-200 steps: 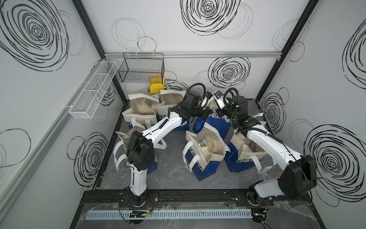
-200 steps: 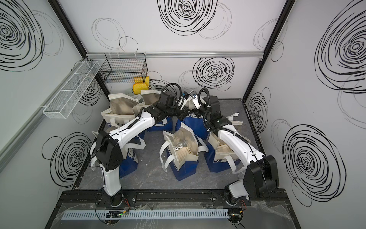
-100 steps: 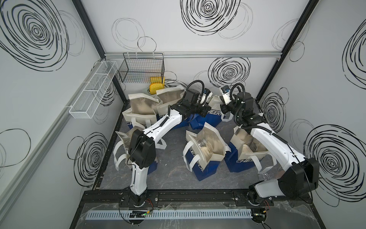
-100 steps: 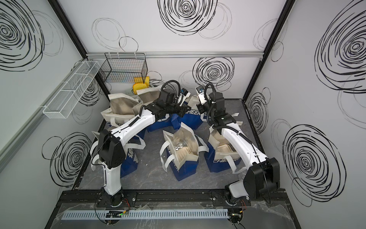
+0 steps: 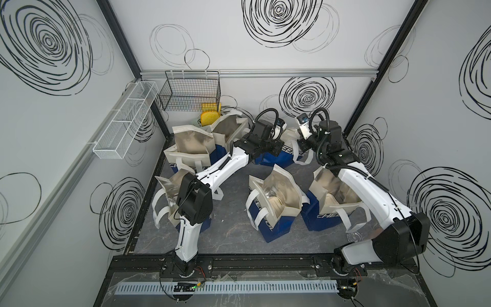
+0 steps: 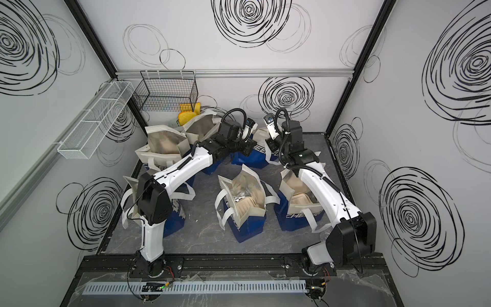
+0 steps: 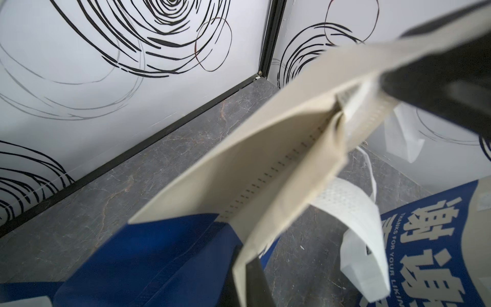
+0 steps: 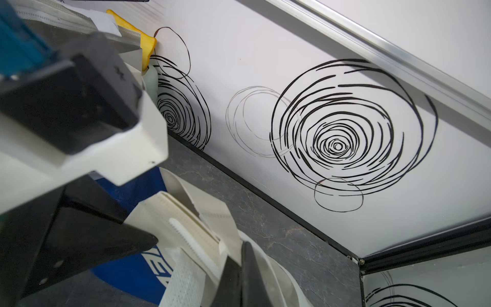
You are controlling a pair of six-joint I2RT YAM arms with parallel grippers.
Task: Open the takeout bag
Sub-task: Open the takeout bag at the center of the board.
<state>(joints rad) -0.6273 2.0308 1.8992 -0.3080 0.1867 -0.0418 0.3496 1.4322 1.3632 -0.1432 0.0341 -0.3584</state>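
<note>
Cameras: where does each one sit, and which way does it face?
Top views: high over the near edge, looking down at the grey marbled tabletop and blue fabric takeout bags; white left arm and right arm visible.
Left wrist: on the left arm, facing the far right corner; left gripper shut on the far bag's beige rim.
Right wrist: faces the back wall; right gripper shut on this rim.
Shared: both wrist views show it.

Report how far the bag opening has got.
Done: several bags, like the centre bag, already gape open. In hand: the left hand and right hand are both shut on the top edge of the rear bag, whose mouth looks mostly flat. Left: pulling that mouth apart.
</note>
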